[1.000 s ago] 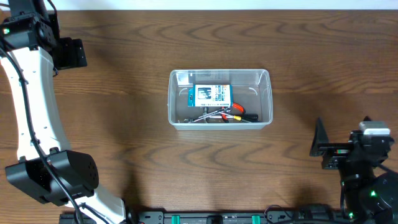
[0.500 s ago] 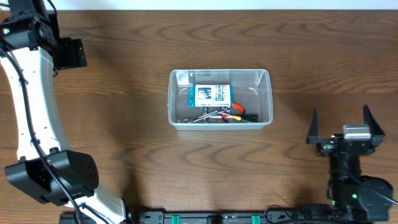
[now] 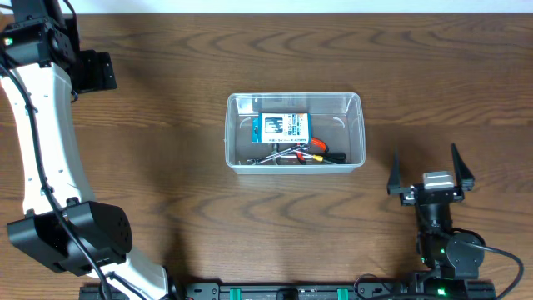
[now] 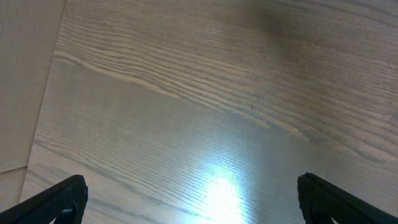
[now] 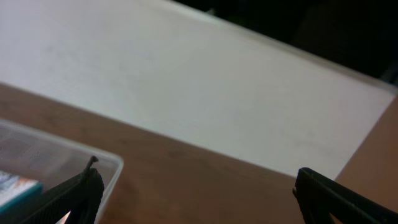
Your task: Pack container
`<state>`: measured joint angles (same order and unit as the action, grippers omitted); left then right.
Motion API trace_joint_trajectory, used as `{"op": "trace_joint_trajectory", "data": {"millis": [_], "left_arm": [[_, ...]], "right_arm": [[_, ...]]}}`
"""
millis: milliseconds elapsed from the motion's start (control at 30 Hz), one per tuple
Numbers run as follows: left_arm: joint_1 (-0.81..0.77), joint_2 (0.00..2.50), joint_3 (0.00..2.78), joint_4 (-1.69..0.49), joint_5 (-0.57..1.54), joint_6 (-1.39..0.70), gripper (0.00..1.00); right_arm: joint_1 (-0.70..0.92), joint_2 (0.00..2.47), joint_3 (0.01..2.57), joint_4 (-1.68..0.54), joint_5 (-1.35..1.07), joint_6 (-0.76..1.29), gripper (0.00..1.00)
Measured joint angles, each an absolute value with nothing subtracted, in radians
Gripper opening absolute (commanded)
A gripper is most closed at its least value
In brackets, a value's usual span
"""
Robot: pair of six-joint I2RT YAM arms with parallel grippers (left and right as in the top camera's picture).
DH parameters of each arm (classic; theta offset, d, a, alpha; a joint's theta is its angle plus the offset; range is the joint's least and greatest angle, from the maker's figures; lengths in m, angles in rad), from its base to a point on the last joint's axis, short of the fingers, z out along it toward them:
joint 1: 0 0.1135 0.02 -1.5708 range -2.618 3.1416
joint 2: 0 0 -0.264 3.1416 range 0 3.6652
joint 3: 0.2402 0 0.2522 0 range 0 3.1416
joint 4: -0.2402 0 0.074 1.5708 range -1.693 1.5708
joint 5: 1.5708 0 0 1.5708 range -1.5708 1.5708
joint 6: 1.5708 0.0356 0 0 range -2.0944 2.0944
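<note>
The clear plastic container (image 3: 358,133) stands at the table's middle. Inside lie a small blue-and-white box (image 3: 281,126) and several small tools, among them an orange-handled one (image 3: 316,150). My right gripper (image 3: 430,172) is open and empty, near the front right, apart from the container. In the right wrist view the container's corner (image 5: 109,163) shows at lower left, between open fingers (image 5: 196,196). My left gripper (image 4: 193,196) is open and empty over bare wood at the far left back; in the overhead view its dark body shows.
The table's far edge and a pale wall (image 5: 186,81) show in the right wrist view. The left arm's base (image 3: 71,237) sits at the front left.
My right gripper has swung left toward the container and turned to face the table's far edge, fingers spread. The left arm and container have not moved.
</note>
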<state>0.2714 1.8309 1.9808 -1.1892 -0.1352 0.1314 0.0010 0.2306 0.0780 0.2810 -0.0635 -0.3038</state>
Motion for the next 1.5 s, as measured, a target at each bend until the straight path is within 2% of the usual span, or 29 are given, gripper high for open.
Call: {"op": "trace_joint_trajectory", "data": {"millis": [333,500,733,1133,1500], "left_arm": [[0.271,1.831,1.981,-1.189,-0.135,0.131,0.98],[0.271,1.831,1.981,-1.19,-0.135,0.131,0.98],[0.271,1.831,1.981,-1.19,-0.135,0.131,0.98],[0.271,1.831,1.981,-1.189,-0.135,0.131,0.98],[0.271,1.831,1.981,-1.189,-0.135,0.131,0.98]], "right_arm": [[-0.018,0.163,0.027,0.209,-0.123,-0.304,0.99],[-0.019,0.033,0.008,0.069,-0.128,-0.304,0.99],[-0.019,0.015,0.007,-0.057,-0.132,-0.303,0.99],[-0.016,0.013,0.007,-0.062,-0.082,-0.303,0.99],[0.063,0.013,0.007,-0.062,0.088,-0.206,0.99]]}}
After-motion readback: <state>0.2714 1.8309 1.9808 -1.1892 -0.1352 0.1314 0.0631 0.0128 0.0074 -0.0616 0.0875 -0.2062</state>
